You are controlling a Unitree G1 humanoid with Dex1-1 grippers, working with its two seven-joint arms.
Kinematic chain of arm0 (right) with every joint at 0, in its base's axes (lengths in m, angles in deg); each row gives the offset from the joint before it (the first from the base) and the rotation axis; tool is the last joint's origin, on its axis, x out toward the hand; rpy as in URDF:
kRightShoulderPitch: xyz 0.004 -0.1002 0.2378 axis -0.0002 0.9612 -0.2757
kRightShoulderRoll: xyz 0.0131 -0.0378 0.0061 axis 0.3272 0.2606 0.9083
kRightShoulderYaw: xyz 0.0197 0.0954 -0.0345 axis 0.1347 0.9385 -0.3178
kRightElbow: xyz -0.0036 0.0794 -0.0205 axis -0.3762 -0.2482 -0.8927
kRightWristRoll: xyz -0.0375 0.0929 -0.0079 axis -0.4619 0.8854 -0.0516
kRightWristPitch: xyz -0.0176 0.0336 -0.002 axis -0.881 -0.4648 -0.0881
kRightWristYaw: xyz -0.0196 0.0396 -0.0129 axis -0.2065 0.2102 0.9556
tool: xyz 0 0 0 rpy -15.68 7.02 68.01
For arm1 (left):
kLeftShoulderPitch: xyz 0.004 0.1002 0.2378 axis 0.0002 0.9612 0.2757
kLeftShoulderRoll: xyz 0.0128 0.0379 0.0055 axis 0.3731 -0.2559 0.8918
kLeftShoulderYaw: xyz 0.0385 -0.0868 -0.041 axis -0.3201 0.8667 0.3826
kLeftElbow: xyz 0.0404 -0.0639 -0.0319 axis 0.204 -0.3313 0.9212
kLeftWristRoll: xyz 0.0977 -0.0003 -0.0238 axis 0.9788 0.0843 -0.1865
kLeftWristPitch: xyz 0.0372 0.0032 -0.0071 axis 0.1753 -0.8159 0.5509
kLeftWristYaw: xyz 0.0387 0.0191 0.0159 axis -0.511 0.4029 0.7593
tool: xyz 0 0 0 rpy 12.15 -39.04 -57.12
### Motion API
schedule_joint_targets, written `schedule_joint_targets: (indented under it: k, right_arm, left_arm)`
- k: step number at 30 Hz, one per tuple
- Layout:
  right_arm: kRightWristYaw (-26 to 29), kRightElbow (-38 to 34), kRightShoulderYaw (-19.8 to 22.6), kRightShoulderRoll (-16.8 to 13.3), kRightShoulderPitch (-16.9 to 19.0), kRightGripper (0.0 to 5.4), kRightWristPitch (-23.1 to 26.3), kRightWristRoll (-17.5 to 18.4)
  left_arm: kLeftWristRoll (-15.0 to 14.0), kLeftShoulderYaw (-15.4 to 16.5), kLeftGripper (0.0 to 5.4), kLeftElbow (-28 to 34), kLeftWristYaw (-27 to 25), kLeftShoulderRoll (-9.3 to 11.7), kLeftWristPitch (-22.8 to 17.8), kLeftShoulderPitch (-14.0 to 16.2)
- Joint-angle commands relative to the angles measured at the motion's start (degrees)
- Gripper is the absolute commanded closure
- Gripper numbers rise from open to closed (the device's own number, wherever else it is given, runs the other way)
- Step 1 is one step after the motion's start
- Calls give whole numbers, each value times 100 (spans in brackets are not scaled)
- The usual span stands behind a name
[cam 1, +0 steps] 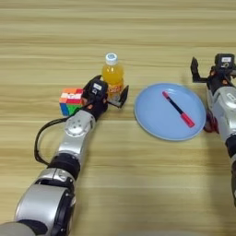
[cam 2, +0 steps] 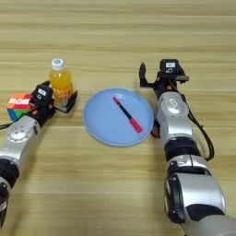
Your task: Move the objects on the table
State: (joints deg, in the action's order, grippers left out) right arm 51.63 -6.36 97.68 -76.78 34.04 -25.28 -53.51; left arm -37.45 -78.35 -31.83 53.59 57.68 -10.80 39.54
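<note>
The left gripper point(cam 1: 112, 95) stands open around the foot of the upright bottle point(cam 1: 113, 73), at its 6 o'clock, nothing clamped; the right gripper point(cam 2: 159, 76) waits open beyond the plate point(cam 2: 99, 126).

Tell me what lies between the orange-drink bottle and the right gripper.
The round blue plate holding the black red-capped pen, in both views, between orange-drink bottle and right gripper.
</note>
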Motion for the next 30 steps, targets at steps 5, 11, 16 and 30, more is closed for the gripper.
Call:
schedule_joint_targets:
  k: [5,11,16,30]
  right_arm:
    - [2,23,-5,20,-114,0,-8,27]
    - [5,37,-23,39,-119,0,-13,15]
    - [9,36,-32,44,-119,0,-15,9]
    - [8,41,-54,69,-116,0,-28,-6]
  left_arm:
    - [-47,-8,2,624,95,10,-176,246]
    - [-207,38,2,1000,-47,51,-290,339]
    - [-431,64,2,1293,-292,6,-269,403]
    - [-1011,113,2,2092,-886,-23,-127,601]
